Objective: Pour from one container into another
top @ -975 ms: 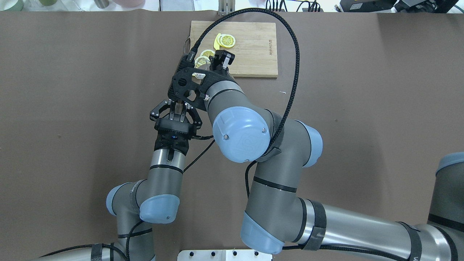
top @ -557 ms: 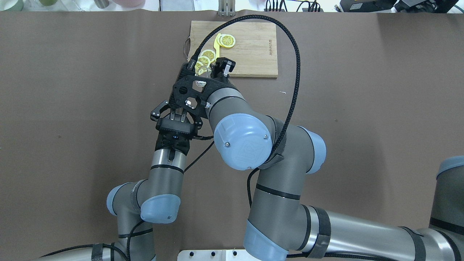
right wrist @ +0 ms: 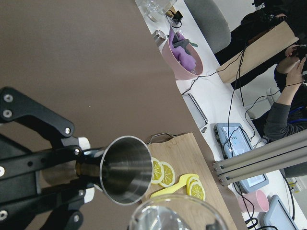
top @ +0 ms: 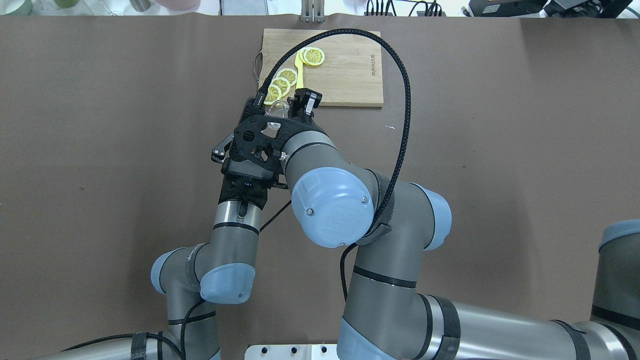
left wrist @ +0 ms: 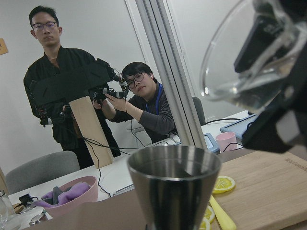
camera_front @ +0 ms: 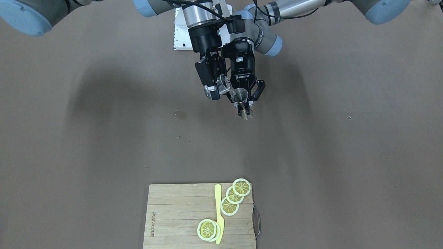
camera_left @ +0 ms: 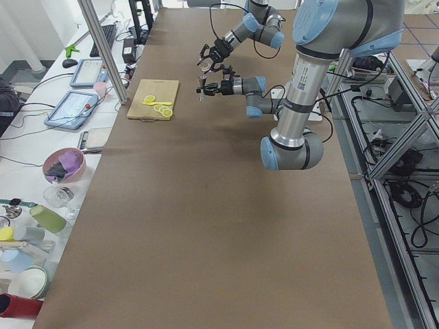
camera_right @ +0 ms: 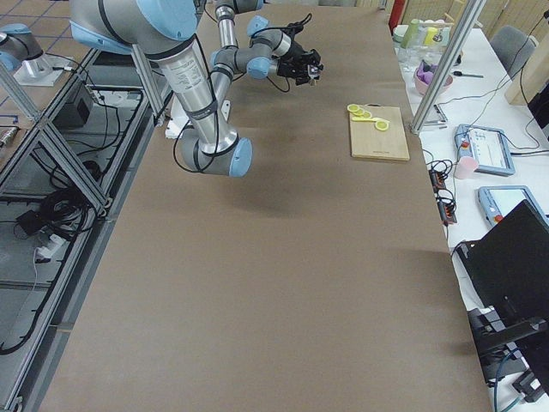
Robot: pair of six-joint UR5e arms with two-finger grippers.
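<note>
Clear glass cup [camera_front: 224, 83], upper centre of the front view: tipped, pinched snug in the right gripper [camera_front: 217, 89], rim just beside the steel jigger [camera_front: 239, 93]. Clamped at its waist by the left gripper [camera_front: 243, 105]. Cup pulled back slightly in the air. Lined up now, so pour looks imminent.

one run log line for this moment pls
phase: pouring | left gripper: shut on jigger, upright, in air | right gripper: shut on glass cup, tilted toward jigger mouth | stream: cannot tell
</note>
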